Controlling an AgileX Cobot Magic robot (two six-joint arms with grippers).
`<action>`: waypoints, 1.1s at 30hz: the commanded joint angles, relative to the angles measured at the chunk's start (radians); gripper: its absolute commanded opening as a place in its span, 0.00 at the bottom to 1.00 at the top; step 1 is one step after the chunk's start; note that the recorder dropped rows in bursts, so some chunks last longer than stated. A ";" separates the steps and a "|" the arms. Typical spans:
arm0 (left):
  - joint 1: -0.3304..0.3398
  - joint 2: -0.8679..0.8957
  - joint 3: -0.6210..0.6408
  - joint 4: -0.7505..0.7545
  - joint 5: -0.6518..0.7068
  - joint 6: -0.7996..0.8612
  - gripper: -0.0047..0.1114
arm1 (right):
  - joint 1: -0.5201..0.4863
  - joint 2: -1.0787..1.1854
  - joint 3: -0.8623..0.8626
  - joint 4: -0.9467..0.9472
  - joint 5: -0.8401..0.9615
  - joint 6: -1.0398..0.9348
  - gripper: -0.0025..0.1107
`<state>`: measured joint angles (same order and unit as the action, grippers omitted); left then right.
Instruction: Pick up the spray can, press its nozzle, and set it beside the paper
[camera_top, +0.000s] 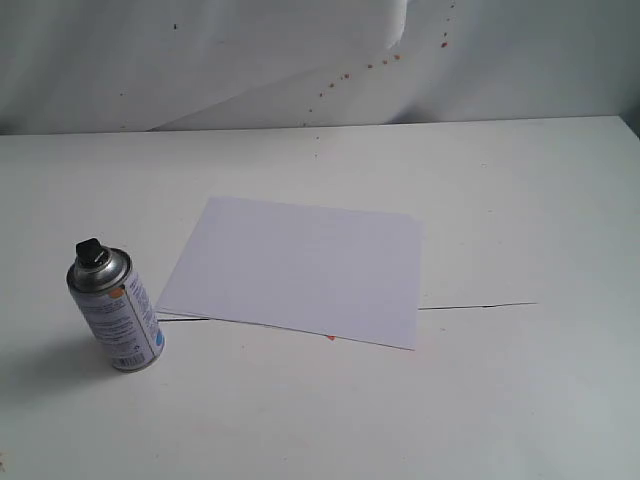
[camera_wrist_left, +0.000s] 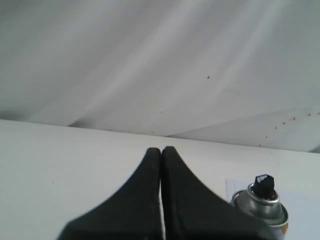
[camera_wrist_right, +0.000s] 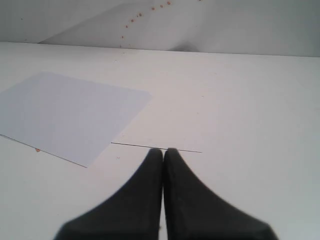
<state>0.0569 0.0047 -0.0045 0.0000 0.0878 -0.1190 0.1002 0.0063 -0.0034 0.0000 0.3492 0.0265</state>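
Item: small silver metal spray can (camera_top: 116, 312), upright on white table (camera_top: 520, 200). Cylindrical; white-and-blue printed label with orange mark; shiny domed shoulder; capped by small black plastic nozzle (camera_top: 91, 252).

Location: close to left pincer (camera_wrist_left: 161, 150), a little ahead of its tips and off to one side. Not seen from right pincer (camera_wrist_right: 163, 151). Just beside a corner of plain white rectangular paper sheet (camera_wrist_right: 70, 115), itself flat on table ahead of right pincer.

Pincer state: both pressed together, black fingers tip to tip, nothing pinched.

Handling (judged): rigid, probably light. Smooth curved wall, likely slippery. Tall and narrow, so easily toppled by a glancing touch.

Hold (advised): mid-body across label, below dome. Jaws spread wider than cylinder beforehand. Nozzle left clear for pressing from above.
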 joint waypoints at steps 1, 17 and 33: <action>0.003 -0.005 0.004 0.000 -0.054 -0.008 0.04 | 0.004 -0.006 0.003 -0.008 0.001 -0.002 0.02; 0.003 0.251 -0.336 0.067 -0.088 -0.056 0.04 | 0.004 -0.006 0.003 -0.008 0.001 -0.002 0.02; 0.001 0.587 -0.494 0.062 -0.079 -0.062 0.04 | 0.004 -0.006 0.003 -0.008 0.001 -0.002 0.02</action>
<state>0.0569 0.5874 -0.4907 0.0628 0.0112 -0.1709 0.1002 0.0063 -0.0034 0.0000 0.3492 0.0265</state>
